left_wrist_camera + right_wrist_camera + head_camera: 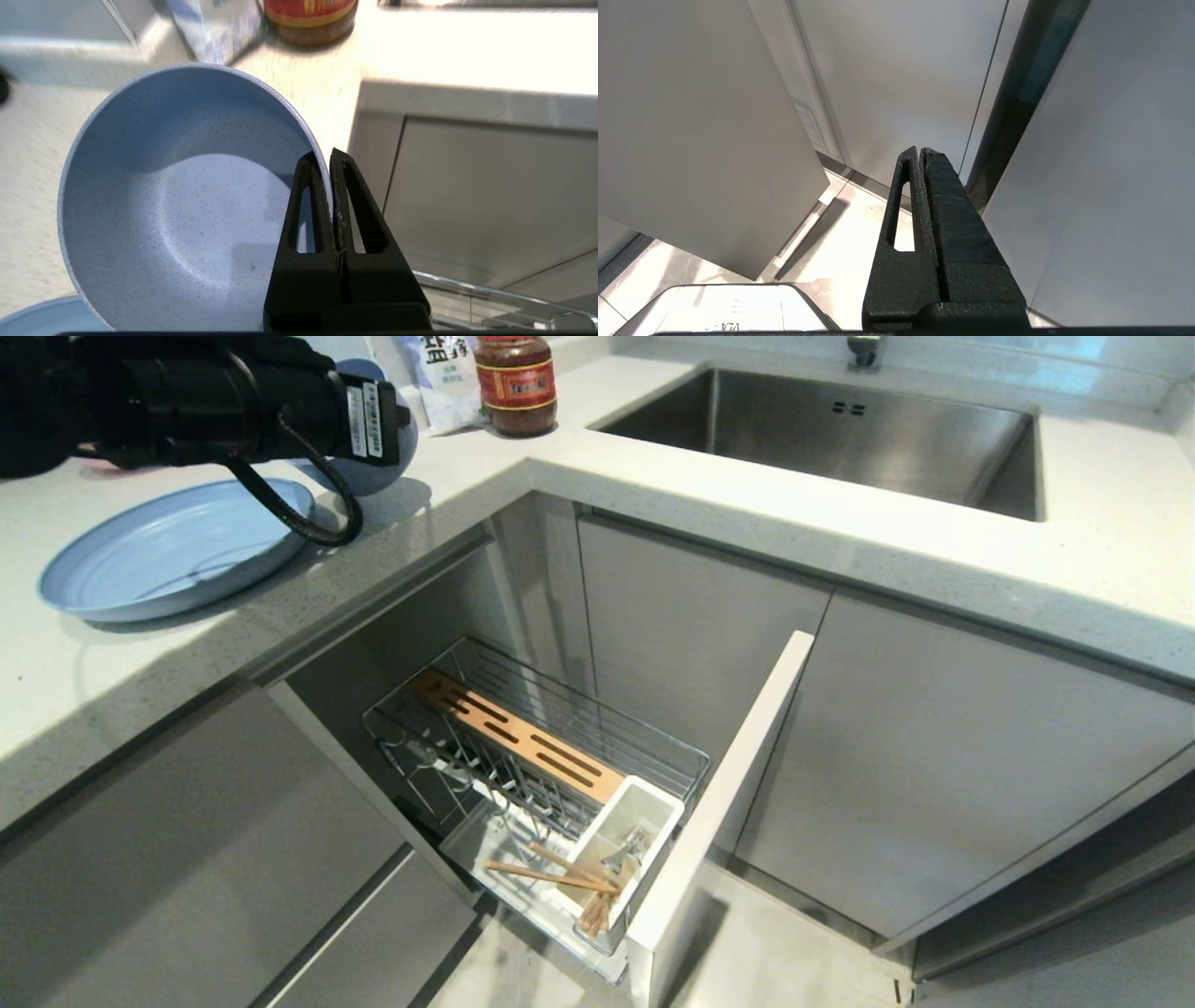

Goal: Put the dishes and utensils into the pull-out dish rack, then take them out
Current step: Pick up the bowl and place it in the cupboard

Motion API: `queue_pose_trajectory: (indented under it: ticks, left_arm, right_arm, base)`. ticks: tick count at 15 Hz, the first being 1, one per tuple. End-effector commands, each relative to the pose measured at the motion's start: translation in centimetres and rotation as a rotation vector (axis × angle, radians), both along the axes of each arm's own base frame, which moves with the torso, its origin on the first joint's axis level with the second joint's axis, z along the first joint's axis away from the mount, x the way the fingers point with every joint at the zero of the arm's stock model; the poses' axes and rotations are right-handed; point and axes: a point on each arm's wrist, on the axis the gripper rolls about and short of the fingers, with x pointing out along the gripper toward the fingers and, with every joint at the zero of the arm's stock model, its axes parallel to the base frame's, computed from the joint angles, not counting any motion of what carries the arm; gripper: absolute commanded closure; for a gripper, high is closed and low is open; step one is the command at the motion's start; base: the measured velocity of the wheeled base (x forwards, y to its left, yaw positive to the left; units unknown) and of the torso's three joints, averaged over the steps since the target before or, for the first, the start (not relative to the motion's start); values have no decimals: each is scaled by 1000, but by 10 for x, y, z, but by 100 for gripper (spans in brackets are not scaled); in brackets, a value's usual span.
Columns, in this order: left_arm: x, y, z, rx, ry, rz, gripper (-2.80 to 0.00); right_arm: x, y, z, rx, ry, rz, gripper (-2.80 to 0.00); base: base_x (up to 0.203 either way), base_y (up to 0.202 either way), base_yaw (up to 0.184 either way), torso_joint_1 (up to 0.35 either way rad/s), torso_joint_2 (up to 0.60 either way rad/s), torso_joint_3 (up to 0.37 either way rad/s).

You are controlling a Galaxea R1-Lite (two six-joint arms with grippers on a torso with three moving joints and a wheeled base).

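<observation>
In the head view the left arm covers most of the blue-grey bowl, and the left pincer itself is hidden behind that arm. The jar and the printed packet on the worktop are cut off by the top edge. In the left wrist view the light-blue plate shows only as a sliver at the bottom edge. The metal pieces in the white utensil cup are too small to tell apart.

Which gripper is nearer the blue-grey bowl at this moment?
Left. The left gripper is shut on the rim of the bowl above the counter; the right gripper hangs low by the cabinet doors, away from it.
</observation>
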Motion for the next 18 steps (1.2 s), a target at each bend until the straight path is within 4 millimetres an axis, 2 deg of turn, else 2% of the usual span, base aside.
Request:
queue_pose_trajectory:
  ticks: [1,3,6,9,10,14,18]
  left_arm:
    - [-29,1,21,6,-75,-20,0]
    - [-50,-12,31,3,-118,-74,0]
    - [-91,-22,56,-101,-242,-159,0]
    - [-127,-44,65,-408,-169,-294,0]
    - [-134,-49,61,-487,-115,-324,0]
    - [-147,-54,25,-748,175,-383,0]
    - [-143,-60,-11,-982,381,-404,0]
  right_arm:
    - [0,0,0,1,-2,0,0]
    - [0,0,0,1,-2,0,0]
    - [0,0,0,-1,-2,0,0]
    - [0,0,0,0,-2,0,0]
    - [0,0,0,-1,-2,0,0]
    - [0,0,0,0,-2,0,0]
    - [0,0,0,-1,-2,0,0]
  base:
    - [0,0,0,0,0,0]
    - [0,0,0,0,0,0]
    - [0,0,0,0,0,0]
    - [0,0,0,0,0,0]
    - [0,0,0,0,0,0]
    - [0,0,0,0,0,0]
    - [0,0,0,0,0,0]
